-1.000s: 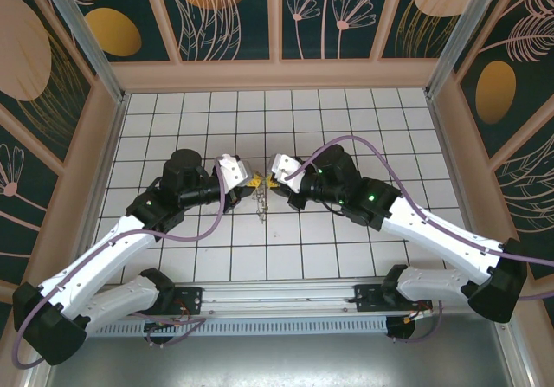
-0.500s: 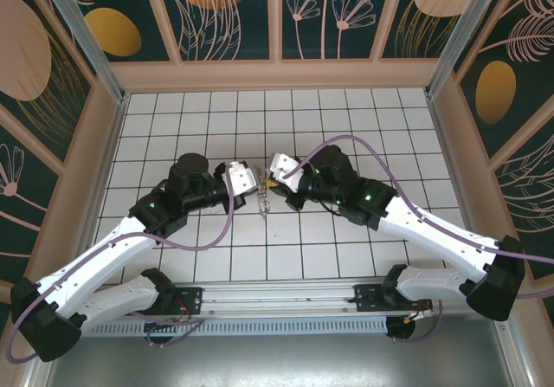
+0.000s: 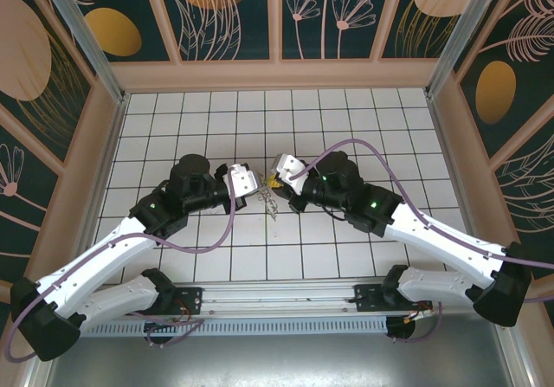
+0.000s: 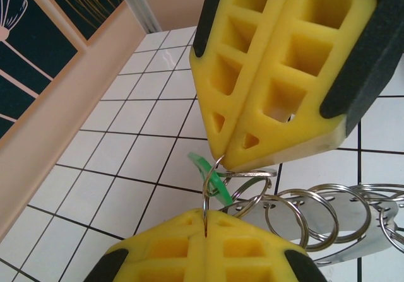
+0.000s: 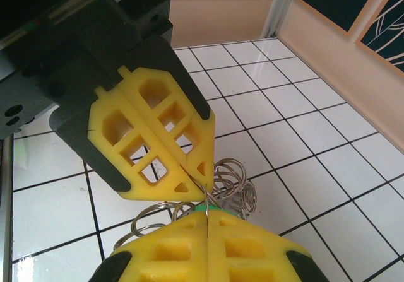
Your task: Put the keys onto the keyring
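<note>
**Left pincer**: shut flat, yellow pads pressed together. Clamped on a thin wire ring caught in the seam.

**Right pincer**: set tip to tip against the left pincer. Likewise fully shut, nipping the same wire ring from the opposite side.

**Keyring**: string of linked silvery split rings. Held by its end ring at the left pincer's tip and trailing away from there, down toward the desk beneath the left pincer. Contact with the tiles not to be told.

**Keys**: bright green head right at the left pincer's tip, touching the nipped ring. Flat silvery blade-like piece farther along the string, away from the left pincer.

**Progress, as a judgement:** roughly midway.
- **Done:** keys and keyring brought together at the left pincer, with the end ring gripped from two sides as if for prising open.
- **Left:** opening the split coil, sliding the key's eye along it, and letting go.
- **Not to be told:** whether the green-headed key is already threaded or merely lying against the wire.
</note>
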Available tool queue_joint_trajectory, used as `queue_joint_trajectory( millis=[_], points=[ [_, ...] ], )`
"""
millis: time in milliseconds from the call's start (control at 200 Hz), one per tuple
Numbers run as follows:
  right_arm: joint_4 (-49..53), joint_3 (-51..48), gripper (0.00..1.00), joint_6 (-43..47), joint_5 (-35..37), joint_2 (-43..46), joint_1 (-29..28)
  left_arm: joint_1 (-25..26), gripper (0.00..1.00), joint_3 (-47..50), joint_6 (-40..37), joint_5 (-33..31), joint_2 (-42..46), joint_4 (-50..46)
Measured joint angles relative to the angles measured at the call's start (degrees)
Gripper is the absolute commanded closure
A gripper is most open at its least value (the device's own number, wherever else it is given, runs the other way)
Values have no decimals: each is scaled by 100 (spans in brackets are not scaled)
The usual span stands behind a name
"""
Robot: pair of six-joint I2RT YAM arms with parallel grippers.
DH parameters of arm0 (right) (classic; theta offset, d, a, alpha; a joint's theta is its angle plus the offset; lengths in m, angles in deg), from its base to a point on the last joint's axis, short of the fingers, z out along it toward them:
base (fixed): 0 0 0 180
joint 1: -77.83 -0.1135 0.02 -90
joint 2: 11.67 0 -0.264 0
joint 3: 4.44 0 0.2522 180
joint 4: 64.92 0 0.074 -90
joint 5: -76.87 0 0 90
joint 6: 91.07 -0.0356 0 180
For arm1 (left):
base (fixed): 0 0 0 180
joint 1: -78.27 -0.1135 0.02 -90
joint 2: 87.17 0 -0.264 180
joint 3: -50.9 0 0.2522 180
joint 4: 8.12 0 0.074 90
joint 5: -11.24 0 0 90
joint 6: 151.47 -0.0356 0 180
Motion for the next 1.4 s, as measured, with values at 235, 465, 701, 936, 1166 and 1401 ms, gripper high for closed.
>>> queue_joint_trajectory(
  millis=[235, 465, 701, 936, 1166, 1401],
  points=[
    [0, 24, 100, -94, 101, -160, -9, -2, 100, 0, 0, -9, 35, -9],
    [7, 79, 100, -120, 192, -216, -37, -2, 100, 0, 0, -46, 52, -24],
    [61, 186, 100, -243, 199, -282, -37, -4, 100, 0, 0, -96, 81, -24],
    [260, 352, 100, -262, 197, -354, -31, -4, 100, 0, 0, -138, 109, -24],
    [304, 367, 100, -332, 173, -356, -9, -2, 100, 0, -2, -136, 114, -24],
    [492, 564, 100, -435, 170, -505, 39, -2, 100, 0, -4, -212, 120, -26]
  ],
)
